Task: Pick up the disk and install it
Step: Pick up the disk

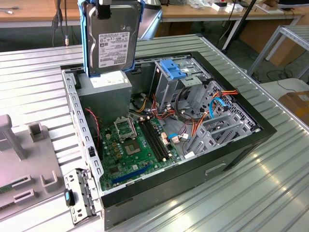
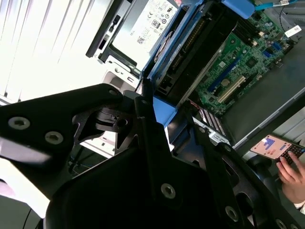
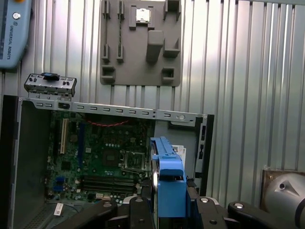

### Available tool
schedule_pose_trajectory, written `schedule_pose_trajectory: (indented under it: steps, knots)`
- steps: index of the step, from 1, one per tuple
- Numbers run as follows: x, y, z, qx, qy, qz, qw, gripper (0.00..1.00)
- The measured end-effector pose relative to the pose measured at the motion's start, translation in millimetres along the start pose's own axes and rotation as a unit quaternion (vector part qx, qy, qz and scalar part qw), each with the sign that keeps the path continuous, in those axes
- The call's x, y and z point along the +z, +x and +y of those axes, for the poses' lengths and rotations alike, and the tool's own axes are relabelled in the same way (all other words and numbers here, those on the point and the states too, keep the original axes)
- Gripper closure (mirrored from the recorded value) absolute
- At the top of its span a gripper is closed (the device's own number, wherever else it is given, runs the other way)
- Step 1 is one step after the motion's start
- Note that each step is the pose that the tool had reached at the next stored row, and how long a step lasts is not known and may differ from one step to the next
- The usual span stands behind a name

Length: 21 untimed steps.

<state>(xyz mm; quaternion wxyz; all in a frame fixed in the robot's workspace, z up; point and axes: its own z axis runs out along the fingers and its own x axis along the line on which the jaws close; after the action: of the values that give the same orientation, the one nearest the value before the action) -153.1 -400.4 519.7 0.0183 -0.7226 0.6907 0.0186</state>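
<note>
One disk (image 1: pixel 112 41), one open case (image 1: pixel 193 179), one grey fixture (image 1: pixel 19 162) on the tabletop (image 1: pixel 270 193). The disk, dark grey with a white label and blue side bracket, hangs upright above the case's power supply (image 1: pixel 108 94), claw (image 3: pixel 170 200) clamped on its bracket.

The disk (image 2: pixel 190 50) is seen edge-on, its blue bracket (image 2: pixel 238 7) clamped between the fingers of the black gripper (image 2: pixel 167 109). Against one flat side of the disk a grey power-supply box (image 2: pixel 143 24) with a white label is shown. On the disk's other side the green motherboard (image 2: pixel 238 62) is laid out in the case (image 2: pixel 271 102). Well apart from the disk, a person's hand (image 2: pixel 290 174) is caught on a small keypad (image 2: pixel 274 145).
</note>
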Motion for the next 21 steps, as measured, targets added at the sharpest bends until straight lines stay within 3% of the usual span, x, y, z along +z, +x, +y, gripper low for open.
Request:
schedule_pose_trajectory:
  steps: [13, 16, 19, 21]
  knots:
    - [-0.2, 2.8, 0.1, 0.000, 0.0000, 0.0000, 1.0000, 0.64]
    - [-0.5, 8.5, 0.2, 0.000, 0.0000, 0.0000, 1.0000, 0.64]
    - [-1.0, 18.9, 0.3, 0.000, 0.0000, 0.0000, 1.0000, 0.64]
    - [-1.1, 21.0, 0.4, 0.000, 0.0000, 0.0000, 1.0000, 0.64]
